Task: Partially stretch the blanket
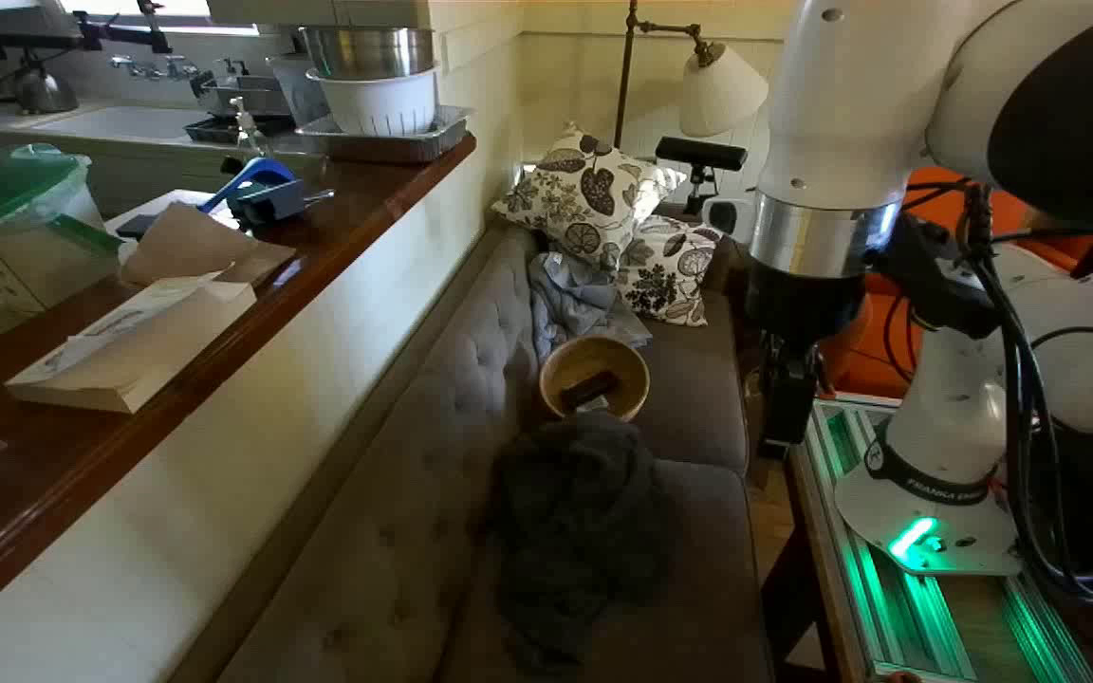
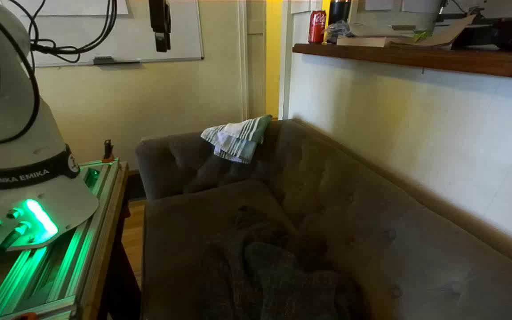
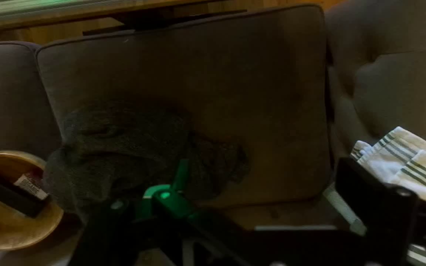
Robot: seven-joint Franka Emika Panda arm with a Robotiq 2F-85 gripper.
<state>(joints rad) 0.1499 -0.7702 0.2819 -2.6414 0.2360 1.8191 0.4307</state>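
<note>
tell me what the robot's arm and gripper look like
The arm is white and rounded with black cables; low on it are a black band lettered FRANKA EMIKA and a green light. A silver ring sits above the mostly black, blocky gripper.

exterior views facing opposite sofa (image 2: 340, 191) ends, wrist view overhead, blanket (image 1: 580, 517) in all

The white Franka Emika Panda arm (image 1: 845, 104) stands on its base (image 1: 969, 522), where a light strip (image 1: 913, 538) glows green in both exterior views. Its wrist (image 1: 817, 237) points downward, with the black Robotiq gripper (image 1: 787, 417) hanging below it. In the wrist view the fingers (image 3: 361, 188) stand wide apart.
</note>
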